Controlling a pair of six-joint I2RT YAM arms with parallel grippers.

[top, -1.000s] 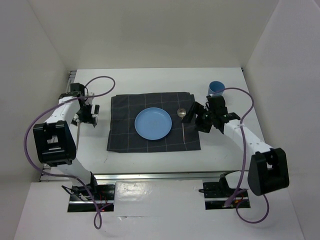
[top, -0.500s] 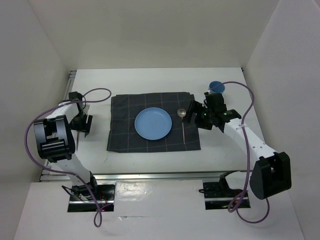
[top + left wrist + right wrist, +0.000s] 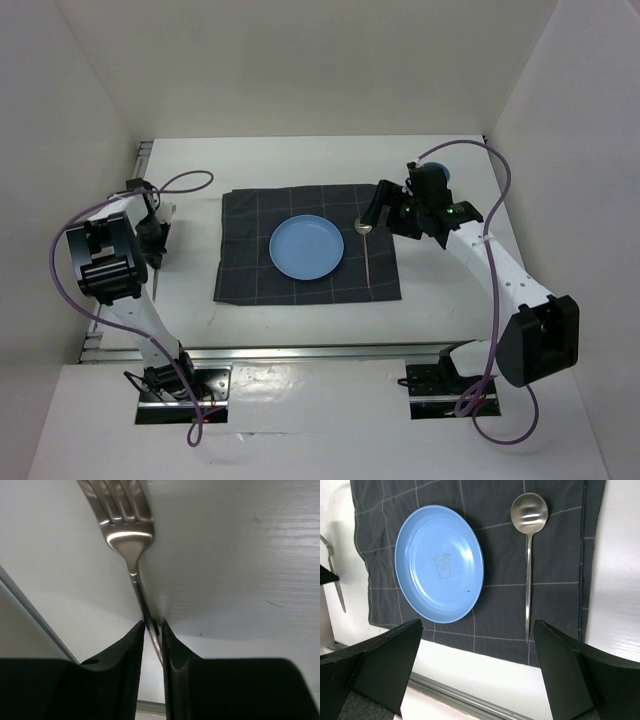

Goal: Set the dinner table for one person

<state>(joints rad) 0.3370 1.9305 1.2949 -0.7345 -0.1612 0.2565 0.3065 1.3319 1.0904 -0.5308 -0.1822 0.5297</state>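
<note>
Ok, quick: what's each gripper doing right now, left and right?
Left gripper: shut on the fork, pinching its handle.
Right gripper: open, holding nothing.

Walls (image 3: 300, 70): plain white panels at the back and both sides.
Dinner table (image 3: 290, 160): white, flat, aluminium rail (image 3: 300, 350) on near edge.
Light: even, soft shadows.

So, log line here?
left gripper: shut on silver metal fork | right gripper: open | round blue plate, silver spoon: on dark checked cloth
</note>
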